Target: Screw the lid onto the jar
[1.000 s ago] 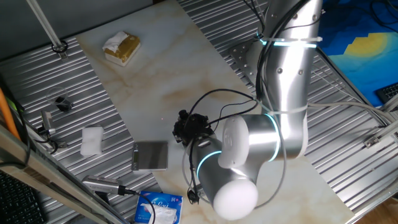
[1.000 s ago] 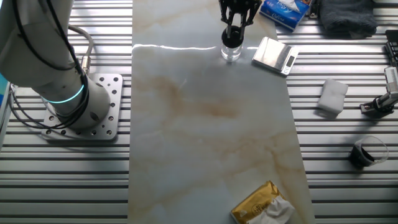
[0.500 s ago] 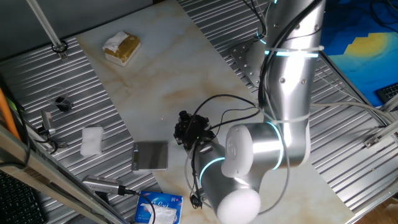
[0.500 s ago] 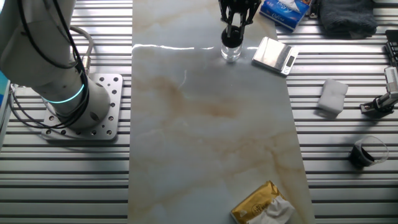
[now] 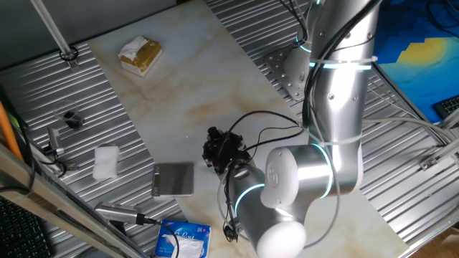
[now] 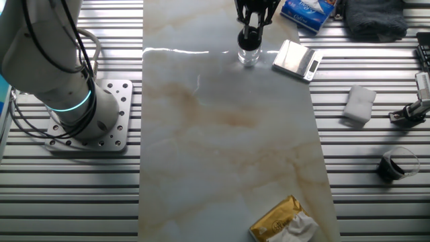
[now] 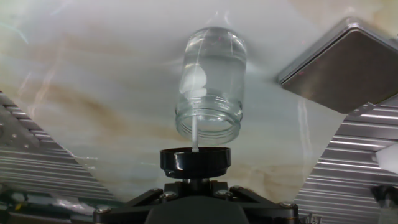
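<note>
The small round black lid [image 7: 196,159] sits at the tip of the arm's two-finger gripper [image 7: 196,180], which grasps it from behind, and a thin white stick hangs from its centre and reaches into the mouth of the small clear glass jar [image 7: 211,81]. In the hand view the lid lies at six o'clock of the jar's open rim and clear of it, with a gap between cap and glass, so the threads are not yet engaged. The jar stands upright on the pale marbled table top [image 6: 222,134], and the grey square digital scale [image 6: 297,58] lies just beside it at about three o'clock in the other fixed view; in the hand view that scale [image 7: 345,62] sits at two o'clock of the jar. In that fixed view the jar [image 6: 247,55] stands under the black gripper [image 6: 252,17] near the far edge of the slab. To do this step well, the lid's axis probably has to line up with the jar's neck before any turning: in the hand view the cap looks a touch to the left of the rim's middle, so a small sideways correction seems wise. Then a straight, gentle descent until the cap seats flat, followed by turning under light downward pressure, should catch the thread without cross-threading. Nothing holds the jar down, so too much force or an off-centre push could slide or tip it toward the scale.
</note>
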